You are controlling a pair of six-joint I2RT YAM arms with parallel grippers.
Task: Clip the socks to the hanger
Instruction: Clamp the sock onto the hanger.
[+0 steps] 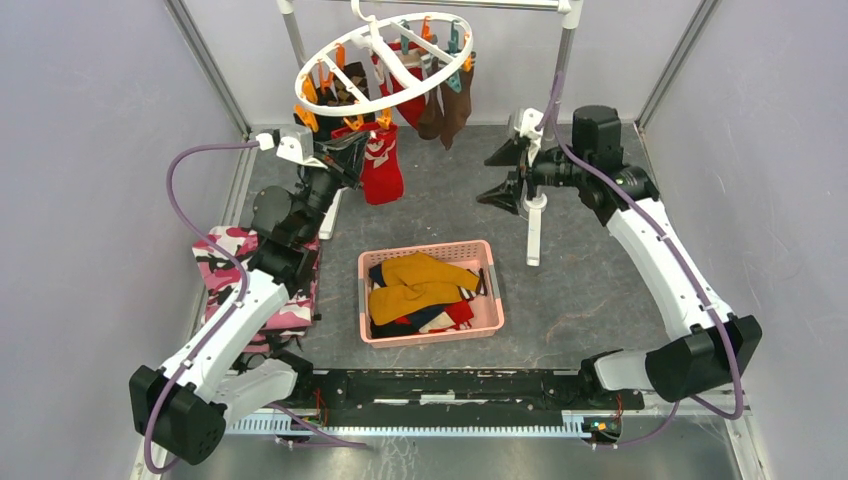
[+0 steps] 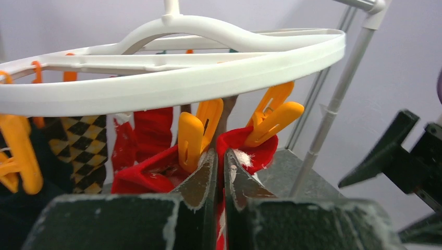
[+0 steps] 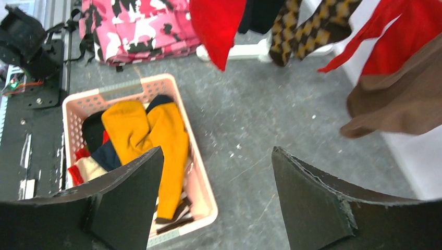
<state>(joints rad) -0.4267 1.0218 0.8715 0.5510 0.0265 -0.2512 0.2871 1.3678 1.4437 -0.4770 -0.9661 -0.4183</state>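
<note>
Hanging on the white round plastic hanger are several socks; left gripper clamps a red sock there, right gripper gapes empty, pink plastic basket holds more.

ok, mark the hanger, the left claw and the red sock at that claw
hanger [image 2: 208, 78]: left wrist view, front of the outer ring.
red sock [image 1: 385, 180]: top external view, lower hanging part.
left claw [image 2: 220, 155]: left wrist view, midway between its shut fingertips.
</note>
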